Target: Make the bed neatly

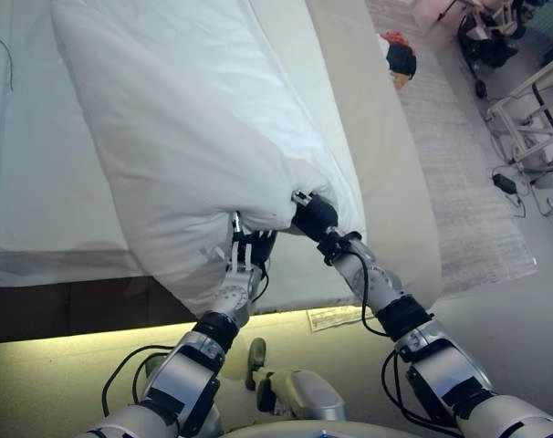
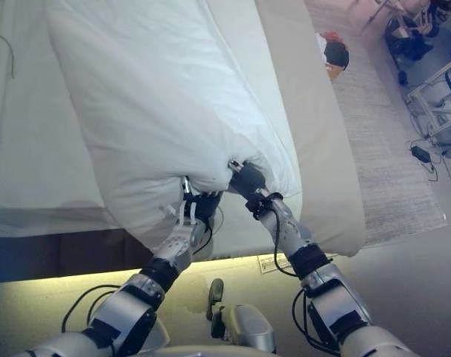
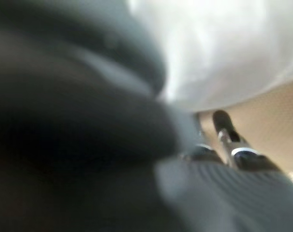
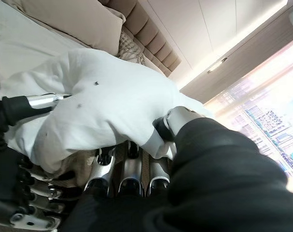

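Observation:
A puffy white duvet [image 1: 194,137] lies bunched across the bed [image 1: 386,182], from its far side to its near edge. My right hand holds its near end, with my open left hand close by, just above the bed's near edge. My left hand [image 1: 247,254] reaches up under the bunch with its fingers spread open. My right hand [image 1: 315,217] grips the cloth just to the right. In the right wrist view its fingers [image 4: 131,169] and thumb are curled round a fold of the duvet [image 4: 112,106]. The left wrist view is mostly dark, with white cloth [image 3: 224,53] close ahead.
A white sheet [image 1: 30,182] covers the bed's left part and a beige cover shows on its right. Beige pillows [image 4: 74,19] and a padded headboard [image 4: 151,38] show at the bed's left end. A pale rug [image 1: 477,201], a dark and red thing [image 1: 400,57] and a metal frame [image 1: 532,119] are on the floor at right.

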{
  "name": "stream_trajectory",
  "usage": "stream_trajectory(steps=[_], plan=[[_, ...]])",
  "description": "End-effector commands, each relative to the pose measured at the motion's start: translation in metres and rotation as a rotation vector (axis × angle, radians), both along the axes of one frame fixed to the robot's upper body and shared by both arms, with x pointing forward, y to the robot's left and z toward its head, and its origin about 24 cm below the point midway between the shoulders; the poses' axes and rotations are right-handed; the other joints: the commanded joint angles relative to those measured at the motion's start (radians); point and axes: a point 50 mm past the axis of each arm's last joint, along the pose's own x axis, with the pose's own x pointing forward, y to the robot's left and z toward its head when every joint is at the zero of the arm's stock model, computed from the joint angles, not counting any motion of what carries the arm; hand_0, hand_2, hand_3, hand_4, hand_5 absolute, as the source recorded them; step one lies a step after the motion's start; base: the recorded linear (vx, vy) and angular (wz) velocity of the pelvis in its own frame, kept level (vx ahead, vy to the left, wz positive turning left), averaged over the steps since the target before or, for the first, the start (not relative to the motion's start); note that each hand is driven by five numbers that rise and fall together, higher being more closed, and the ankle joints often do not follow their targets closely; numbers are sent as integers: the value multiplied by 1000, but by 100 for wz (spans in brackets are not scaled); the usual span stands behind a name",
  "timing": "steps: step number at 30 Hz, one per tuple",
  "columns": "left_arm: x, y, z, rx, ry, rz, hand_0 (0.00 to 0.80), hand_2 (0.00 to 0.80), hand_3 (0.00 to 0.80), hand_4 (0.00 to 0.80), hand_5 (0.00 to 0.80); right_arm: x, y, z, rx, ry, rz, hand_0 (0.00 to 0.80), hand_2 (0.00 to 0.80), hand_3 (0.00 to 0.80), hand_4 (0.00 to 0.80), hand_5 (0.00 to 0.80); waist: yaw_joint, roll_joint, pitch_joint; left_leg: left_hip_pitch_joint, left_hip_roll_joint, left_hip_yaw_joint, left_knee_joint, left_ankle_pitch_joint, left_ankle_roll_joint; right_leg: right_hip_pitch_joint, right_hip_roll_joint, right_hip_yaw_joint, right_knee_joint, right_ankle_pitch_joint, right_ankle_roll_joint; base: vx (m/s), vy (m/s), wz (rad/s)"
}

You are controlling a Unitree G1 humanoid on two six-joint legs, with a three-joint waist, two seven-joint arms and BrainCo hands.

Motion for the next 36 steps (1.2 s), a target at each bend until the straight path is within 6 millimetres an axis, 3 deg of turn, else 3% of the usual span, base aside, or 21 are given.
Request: stream_trajectory(steps=[1,2,3,6,7,8,15,23,26,30,36], plan=[[22,-44,61,-67,-221,-124,744,744,744,744,744,1,-15,38,66,-182,5,800,800,800,800,800,-12,38,-46,-13,119,-49,-48,79,-40,20,-110,11,71,-39,117,0,0,0],[21,-45,61,-67,-220,-121,744,744,744,744,744,1,-16,37,62,-176,3,800,800,800,800,800,-11,40,-46,-10,118,-49,-48,79,-40,22,-111,11,71,-39,117,29,35,0],[21,-45,61,-68,-223,-118,800,800,800,800,800,2,-17,33,52,-162,-2,800,800,800,800,800,-10,44,-48,-6,118,-48,-48,79,-40,25,-113,10,72,-40,117,39,43,0],[19,-45,60,-71,-220,-109,800,800,800,800,800,3,-23,25,1,-112,-45,800,800,800,800,800,-7,53,-55,7,112,-49,-51,77,-39,36,-119,9,73,-44,119,55,55,2],[19,-44,58,-72,-218,-104,800,800,800,800,800,3,-25,20,-19,-82,-61,703,703,703,703,703,-6,59,-59,12,109,-50,-54,77,-38,41,-122,9,72,-45,119,62,67,1],[18,-43,57,-69,-213,-98,800,800,800,800,800,3,-27,14,-42,-50,-79,0,0,0,0,0,-5,63,-63,17,108,-50,-57,77,-37,44,-125,7,73,-46,120,61,69,0],[20,-26,51,-44,-186,-46,800,800,800,800,800,2,-37,-9,-103,81,-118,0,0,0,0,0,17,92,-80,41,92,-62,-80,84,-37,66,-143,-10,75,-54,122,46,68,0],[16,-8,37,-39,-144,-12,800,800,800,800,800,-12,-51,-57,-235,250,-95,0,0,0,0,0,46,132,-116,80,68,-75,-116,89,-35,102,-164,-37,72,-66,127,48,89,6],[10,-1,27,-37,-139,0,800,800,800,800,800,-28,-61,-86,-286,336,-68,0,0,0,0,0,59,147,-133,98,58,-78,-135,93,-31,118,-173,-46,70,-72,129,36,110,12],[-1,22,10,6,-148,34,800,800,800,800,800,-68,-85,-135,-300,498,-54,0,0,0,0,0,82,171,-160,125,41,-84,-157,96,-24,145,-186,-67,70,-83,129,36,109,7],[-23,88,-18,99,-134,127,800,800,800,800,800,-126,-120,-182,-274,689,-121,0,0,0,0,0,120,206,-187,143,18,-99,-170,98,-15,183,-198,-97,56,-91,121,-2,90,9]])
